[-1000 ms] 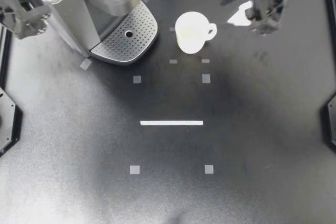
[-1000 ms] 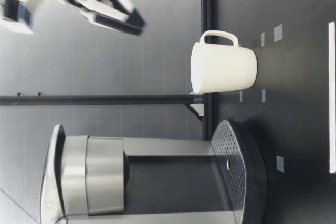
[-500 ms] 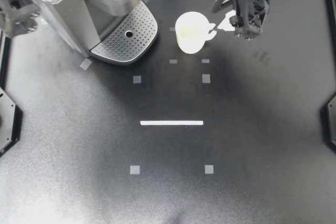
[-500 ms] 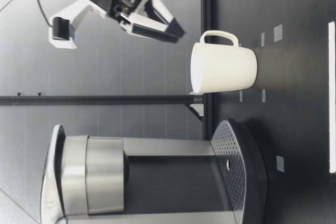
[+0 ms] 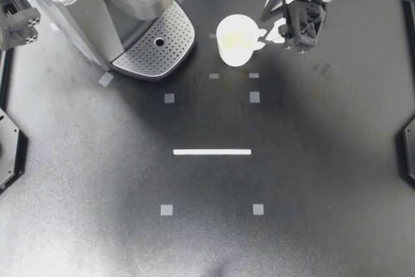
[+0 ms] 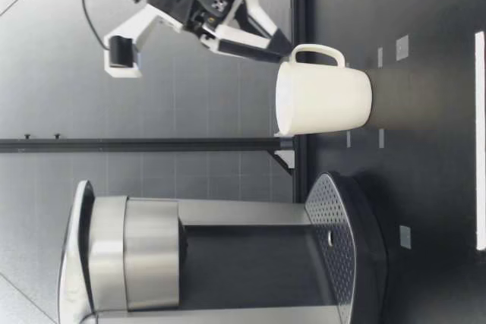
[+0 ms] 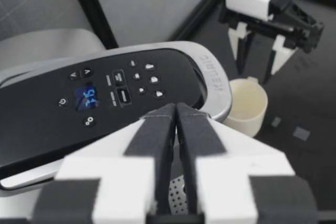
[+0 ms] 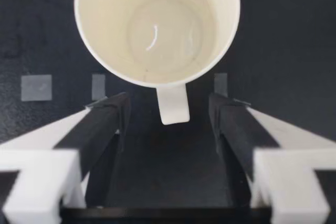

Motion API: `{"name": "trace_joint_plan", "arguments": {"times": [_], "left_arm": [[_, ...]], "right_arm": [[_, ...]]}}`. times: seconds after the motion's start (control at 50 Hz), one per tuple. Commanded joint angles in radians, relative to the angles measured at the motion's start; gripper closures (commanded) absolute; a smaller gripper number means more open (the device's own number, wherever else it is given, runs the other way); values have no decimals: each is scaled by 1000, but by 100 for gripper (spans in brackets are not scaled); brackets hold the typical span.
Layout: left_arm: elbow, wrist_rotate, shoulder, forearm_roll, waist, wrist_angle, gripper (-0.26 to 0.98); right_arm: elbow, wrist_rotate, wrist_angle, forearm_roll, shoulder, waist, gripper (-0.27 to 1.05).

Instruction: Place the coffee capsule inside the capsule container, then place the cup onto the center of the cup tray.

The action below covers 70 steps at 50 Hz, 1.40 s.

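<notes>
White cup [image 5: 237, 40] upright on table [image 5: 207, 225], beside machine [image 5: 123, 4], not yet on tray [image 5: 155, 47]. Right gripper [image 5: 275, 27] wide open, empty, jaws either side of handle [image 8: 172, 106], apparently lining up grasp. Left gripper [image 5: 16, 17] closed, empty.

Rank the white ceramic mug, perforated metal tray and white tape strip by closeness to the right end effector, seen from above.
1. White ceramic mug, beside the right end effector.
2. Perforated metal tray, past the mug.
3. White tape strip, at mid-table.
</notes>
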Motion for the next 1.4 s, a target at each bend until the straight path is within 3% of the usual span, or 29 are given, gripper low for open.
{"name": "trace_joint_plan", "arguments": {"times": [0.0, 0.66, 1.2, 1.38], "left_arm": [[-12, -2, -5, 8, -2, -8, 58], [2, -3, -5, 28, 0, -20, 58], [11, -6, -5, 29, 0, -20, 58], [17, -14, -6, 32, 0, -20, 58]], "right_arm": [[-11, -2, -9, 5, -8, -6, 20], [-17, -5, -31, 8, 57, 17, 23], [-26, -3, -25, 26, 38, 20, 68], [-28, -2, -20, 80, -2, 26, 70]]}}
